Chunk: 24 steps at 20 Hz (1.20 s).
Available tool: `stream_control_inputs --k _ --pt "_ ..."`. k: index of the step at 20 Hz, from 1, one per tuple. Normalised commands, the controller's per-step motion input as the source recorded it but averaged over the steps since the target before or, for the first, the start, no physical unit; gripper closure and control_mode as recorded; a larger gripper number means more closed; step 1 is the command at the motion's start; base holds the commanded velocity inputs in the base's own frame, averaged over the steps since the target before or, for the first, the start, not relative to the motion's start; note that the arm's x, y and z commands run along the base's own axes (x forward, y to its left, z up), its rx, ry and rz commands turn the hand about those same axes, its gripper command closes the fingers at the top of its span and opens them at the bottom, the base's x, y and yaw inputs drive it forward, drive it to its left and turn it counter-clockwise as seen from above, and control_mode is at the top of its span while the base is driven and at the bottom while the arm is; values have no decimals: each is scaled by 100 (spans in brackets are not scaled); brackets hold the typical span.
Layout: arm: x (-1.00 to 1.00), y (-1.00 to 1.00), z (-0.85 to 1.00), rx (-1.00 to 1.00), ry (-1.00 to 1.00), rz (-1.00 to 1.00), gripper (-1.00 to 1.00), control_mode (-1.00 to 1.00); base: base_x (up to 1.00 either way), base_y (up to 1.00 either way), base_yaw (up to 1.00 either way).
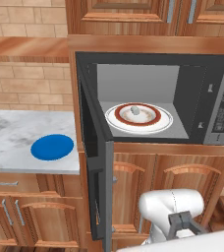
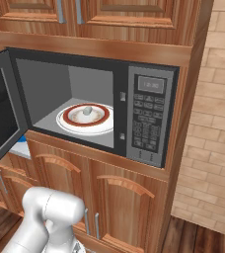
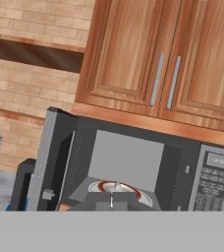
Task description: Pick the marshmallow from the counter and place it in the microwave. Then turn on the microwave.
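Right base view, marshmallow (image 2: 87, 109) in open microwave (image 2: 149, 116)

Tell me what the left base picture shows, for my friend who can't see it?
The microwave stands open with the marshmallow sitting on its red-rimmed plate. Left of its open door, a round blue plate lies on the marble counter.

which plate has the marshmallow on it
The white red-rimmed plate inside the open microwave; the marshmallow sits at its centre. The blue plate on the counter is bare.
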Motion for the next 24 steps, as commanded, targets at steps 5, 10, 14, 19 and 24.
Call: stream_control_inputs --k 5,10,14,19,24 --pt "3 9 -11 0 0 -1 100 -100 0 0 0" --pt "6 12 -12 0 0 -1 100 -100 0 0 0" --pt "11 12 -13 1 1 -1 100 -100 0 0 0" --pt "13 9 -13 1 1 -1 100 -100 0 0 0" --pt "18 11 -14 1 0 0 100 -100 0 0 0"
